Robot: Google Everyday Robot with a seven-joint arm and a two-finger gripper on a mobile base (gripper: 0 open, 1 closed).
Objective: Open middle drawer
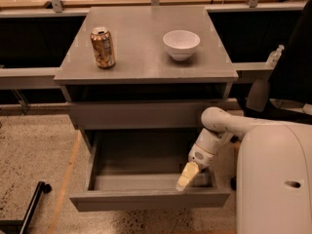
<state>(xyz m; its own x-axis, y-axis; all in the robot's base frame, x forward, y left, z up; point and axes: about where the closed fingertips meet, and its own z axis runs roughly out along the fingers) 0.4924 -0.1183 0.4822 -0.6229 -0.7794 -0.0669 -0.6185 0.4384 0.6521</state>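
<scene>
middle drawer [146, 199]: pulled out, rear shadowed | gripper [186, 178]: inside it at front panel, right end; grip state cannot be told | arm [219, 123]: cut off right

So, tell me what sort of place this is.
Probably an office or lab break area: speckled hard floor, a matte-grey drawer cabinet bearing a brown drink can and white ceramic bowl. The robot's claw sits inside the pulled-out grey middle drawer, near its right front.
</scene>
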